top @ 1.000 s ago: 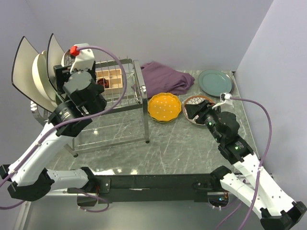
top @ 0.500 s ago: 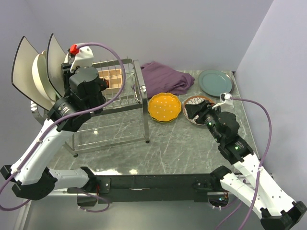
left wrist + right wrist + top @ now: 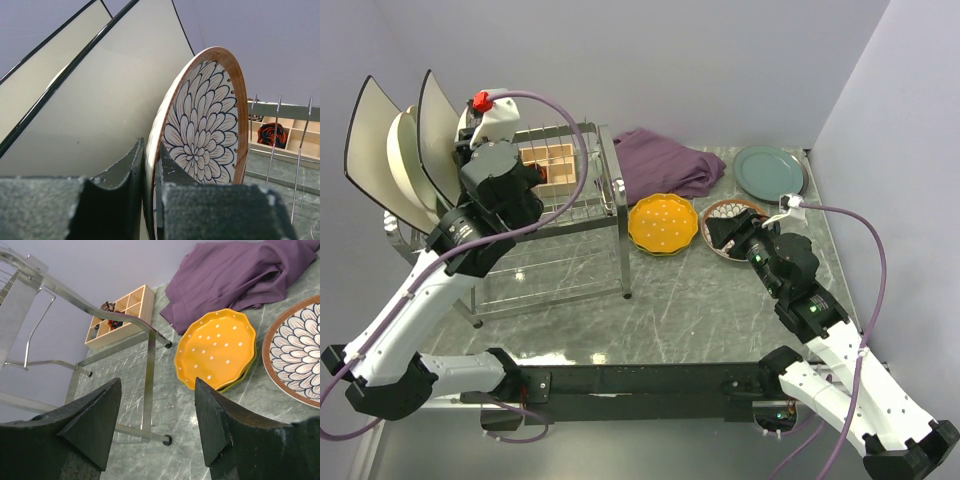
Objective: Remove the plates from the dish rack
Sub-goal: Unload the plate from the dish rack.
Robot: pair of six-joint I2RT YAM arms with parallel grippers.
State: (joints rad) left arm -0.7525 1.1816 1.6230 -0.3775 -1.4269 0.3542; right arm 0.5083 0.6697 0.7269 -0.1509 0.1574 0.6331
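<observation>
Far left, upright in the dish rack (image 3: pixel 600 190): two white square plates (image 3: pixel 370 140), lower edges hidden behind the arm. Just beside them, flower-patterned plate (image 3: pixel 202 125), bottom cut off, rim pinched between closed left gripper (image 3: pixel 148 160). Rack leg and orange dotted plate (image 3: pixel 215 347) close together. Right: right gripper (image 3: pixel 157 382) spread, empty, over second patterned plate (image 3: pixel 300 357), partly cropped.
</observation>
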